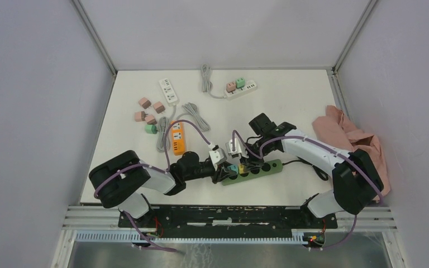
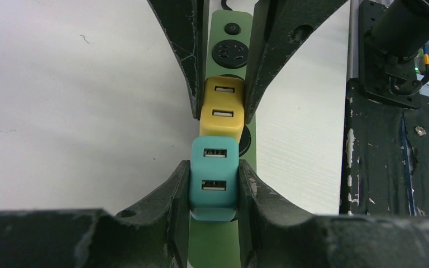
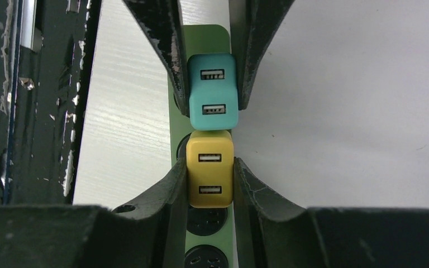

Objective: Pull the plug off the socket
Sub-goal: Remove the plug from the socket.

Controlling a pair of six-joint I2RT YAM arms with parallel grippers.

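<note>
Top cam sat high behind the arm bases, looking down & fwd over the whole table [image 1: 290, 111]. L wrist cam looked v. close, straight down onto the green power strip [image 2: 212, 245]. R wrist cam did the same from the opp. end. Both wrist views shared the teal plug [image 2: 213, 178] & yellow plug [image 2: 222, 106], order flipped.

A power strip [image 1: 268, 166] lies at the table's [image 1: 290, 111] six o'clock, with the left plug [image 1: 233, 168] touching the right plug [image 1: 242, 167] on it. A cloth [image 1: 349, 137] lies at three o'clock.
</note>
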